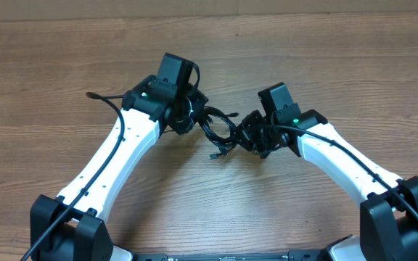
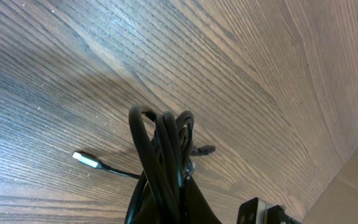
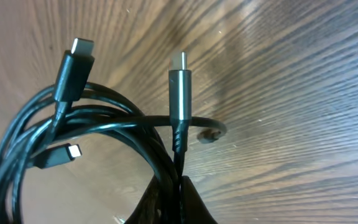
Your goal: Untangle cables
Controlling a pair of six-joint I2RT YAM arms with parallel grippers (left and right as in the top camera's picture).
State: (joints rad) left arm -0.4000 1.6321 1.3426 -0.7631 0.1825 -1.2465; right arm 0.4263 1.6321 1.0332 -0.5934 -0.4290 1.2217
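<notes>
The cable bundle point(image 1: 220, 129), coiled black cords, sits at the centre of the overhead frame, strung between your two grippers over the wooden table point(image 1: 303, 43). Your left gripper point(image 1: 187, 116) is clenched on the bundle's left side. In the left wrist view, loops rise from its fingers and a silver-tipped plug point(image 2: 86, 160) trails at lower left. Your right gripper point(image 1: 256, 136) is clamped on the right side, with a USB-C plug point(image 3: 180, 93) standing upright just above its fingers.

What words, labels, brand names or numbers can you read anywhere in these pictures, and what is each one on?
None: no readable text in any view.
The cables and their plug ends show no markings, and the wooden table carries no print or sign.
</notes>
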